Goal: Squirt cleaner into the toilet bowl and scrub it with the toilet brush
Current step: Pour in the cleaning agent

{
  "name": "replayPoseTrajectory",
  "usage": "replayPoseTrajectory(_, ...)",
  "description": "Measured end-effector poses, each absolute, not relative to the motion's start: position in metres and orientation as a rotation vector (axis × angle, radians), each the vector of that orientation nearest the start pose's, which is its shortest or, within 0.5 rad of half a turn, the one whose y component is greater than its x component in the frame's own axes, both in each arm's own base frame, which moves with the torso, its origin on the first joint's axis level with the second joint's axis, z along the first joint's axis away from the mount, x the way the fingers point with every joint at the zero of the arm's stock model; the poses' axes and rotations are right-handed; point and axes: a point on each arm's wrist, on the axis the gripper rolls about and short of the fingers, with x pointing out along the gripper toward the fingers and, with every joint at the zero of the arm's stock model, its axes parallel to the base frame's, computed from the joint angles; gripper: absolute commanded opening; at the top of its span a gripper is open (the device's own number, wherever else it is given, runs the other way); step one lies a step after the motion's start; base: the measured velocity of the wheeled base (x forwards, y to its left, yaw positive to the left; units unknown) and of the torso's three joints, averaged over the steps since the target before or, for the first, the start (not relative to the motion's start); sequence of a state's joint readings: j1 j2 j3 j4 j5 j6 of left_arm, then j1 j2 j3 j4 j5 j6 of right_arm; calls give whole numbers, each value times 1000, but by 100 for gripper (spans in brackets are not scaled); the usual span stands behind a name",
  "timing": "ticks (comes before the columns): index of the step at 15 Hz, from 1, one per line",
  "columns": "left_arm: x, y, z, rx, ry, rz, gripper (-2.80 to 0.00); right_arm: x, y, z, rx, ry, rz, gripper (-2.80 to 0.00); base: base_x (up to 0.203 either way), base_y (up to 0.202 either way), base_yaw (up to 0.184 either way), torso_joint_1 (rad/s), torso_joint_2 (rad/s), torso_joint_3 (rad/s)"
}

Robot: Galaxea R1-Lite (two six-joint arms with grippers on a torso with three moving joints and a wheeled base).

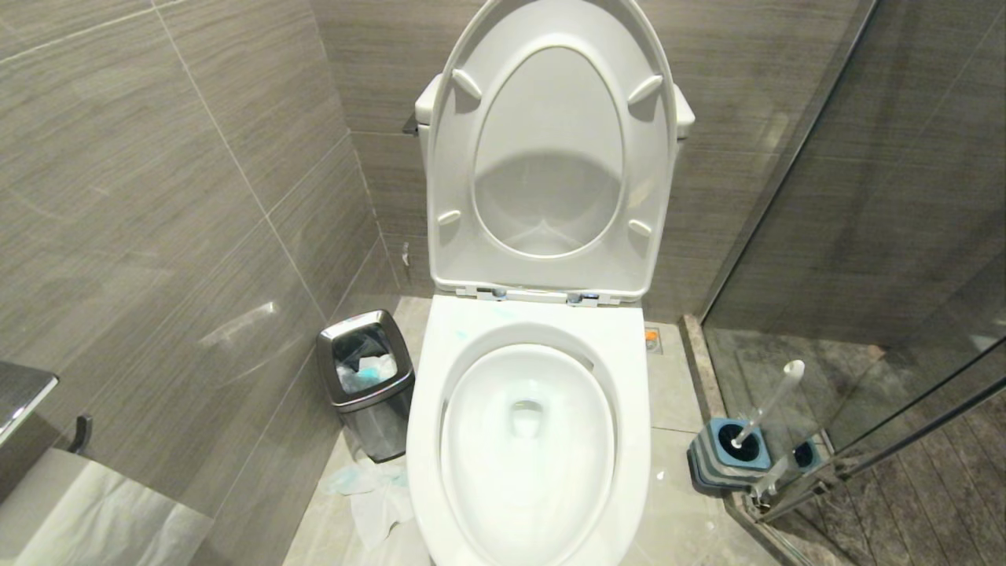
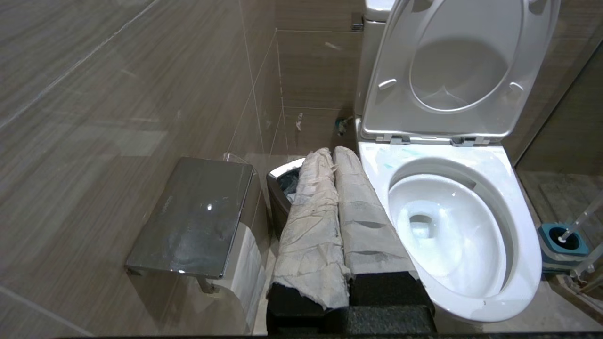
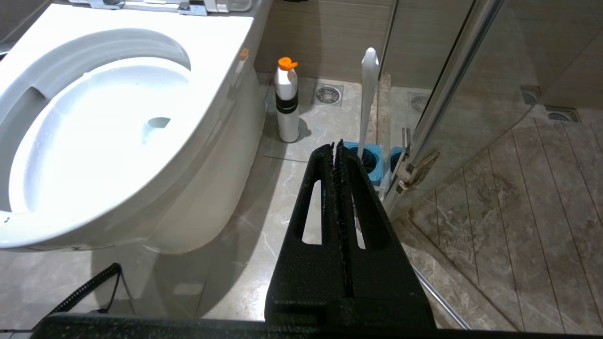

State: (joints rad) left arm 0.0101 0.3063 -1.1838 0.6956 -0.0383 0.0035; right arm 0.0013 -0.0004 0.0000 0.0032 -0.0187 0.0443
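The white toilet bowl (image 1: 424,409) stands in the middle with seat and lid raised. Faint turquoise smears of cleaner (image 1: 503,314) mark the rim near the hinges. To its right the toilet brush (image 1: 769,405) leans in its blue-topped holder (image 1: 727,456) against the glass. Neither arm shows in the head view. My left gripper (image 2: 332,153), its fingers wrapped in white paper, is shut and empty, level beside the bowl (image 2: 523,226) over the bin. My right gripper (image 3: 337,146) is shut and empty above the floor, pointing toward the brush (image 3: 367,94) and its holder (image 3: 365,160).
A steel bin (image 1: 368,385) with tissue inside stands left of the toilet, with crumpled tissue (image 1: 377,495) on the floor by it. A steel paper dispenser (image 2: 193,216) hangs on the left wall. A white bottle with an orange cap (image 3: 287,103) stands beside the toilet. A glass shower door (image 1: 864,236) closes off the right.
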Motion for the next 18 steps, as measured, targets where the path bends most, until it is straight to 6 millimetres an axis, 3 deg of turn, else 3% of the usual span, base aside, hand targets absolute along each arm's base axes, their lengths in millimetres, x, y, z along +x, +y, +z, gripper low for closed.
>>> replayPoseTrajectory(11,-168,-3,225,58,-291,-41,-280,-23,0,75,44,2,-17,-280,0,0,0,0,0,0)
replayPoseTrajectory(14,-156,-2,214,50,-268,-43,-280,-23,0,75,44,2,-17,-280,0,0,0,0,0,0)
replayPoseTrajectory(18,-105,-2,190,63,-245,-41,-280,-23,0,75,44,2,-17,-280,0,0,0,0,0,0)
